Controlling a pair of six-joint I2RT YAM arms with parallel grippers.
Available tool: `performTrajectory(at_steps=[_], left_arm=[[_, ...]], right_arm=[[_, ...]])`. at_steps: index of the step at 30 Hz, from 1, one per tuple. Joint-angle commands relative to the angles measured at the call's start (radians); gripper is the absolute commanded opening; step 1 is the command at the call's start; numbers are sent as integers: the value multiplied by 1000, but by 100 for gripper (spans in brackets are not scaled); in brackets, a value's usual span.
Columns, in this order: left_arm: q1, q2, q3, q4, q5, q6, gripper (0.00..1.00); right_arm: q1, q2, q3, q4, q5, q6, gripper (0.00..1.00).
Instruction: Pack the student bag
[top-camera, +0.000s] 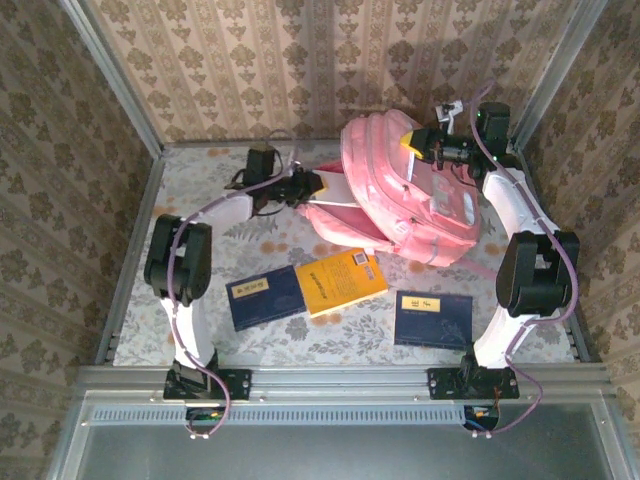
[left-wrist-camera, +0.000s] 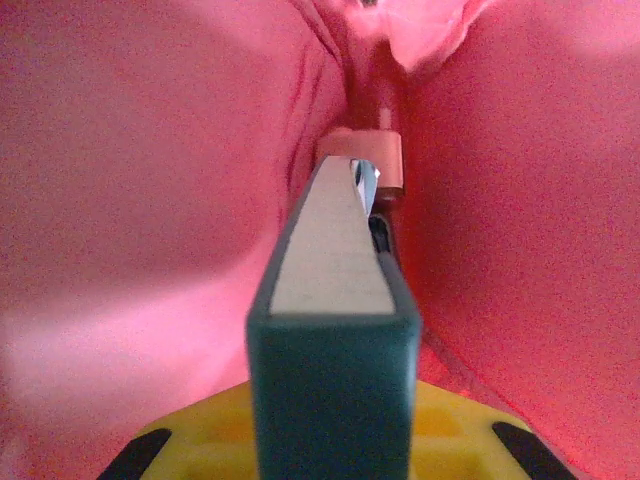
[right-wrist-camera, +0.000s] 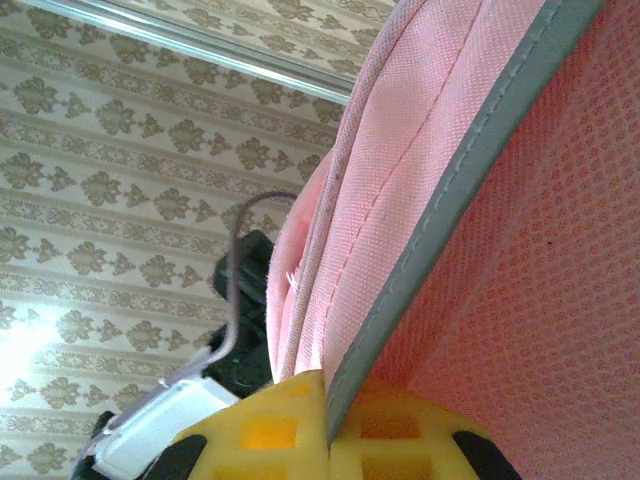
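The pink fabric student bag lies at the bench's 1 o'clock, the right gripper's jaws closed on its rim, the left gripper's jaws clamping a teal-covered book pointed 3 o'clock into its mouth.

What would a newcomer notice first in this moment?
The pink student bag sits at the table's far right, its grey-trimmed edge pinched by the right claw. The left claw holds a teal book inside the bag's pink opening. Near the front, an orange book lies against a dark blue book, a second blue book apart to its right.
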Motion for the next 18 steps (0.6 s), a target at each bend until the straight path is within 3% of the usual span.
performTrajectory(at_steps=[1,8,18], left_arm=[[-43,31,76,272,65,-161,0],[-139,163,182,353,54,-231,0],[-294,410,457,229,-2,-242,0]], right_arm=[[1,-78,18,164,-69,48,0],[14,-56,7,232,-60,115,0],[87,-28,16,232,-51,117,0]])
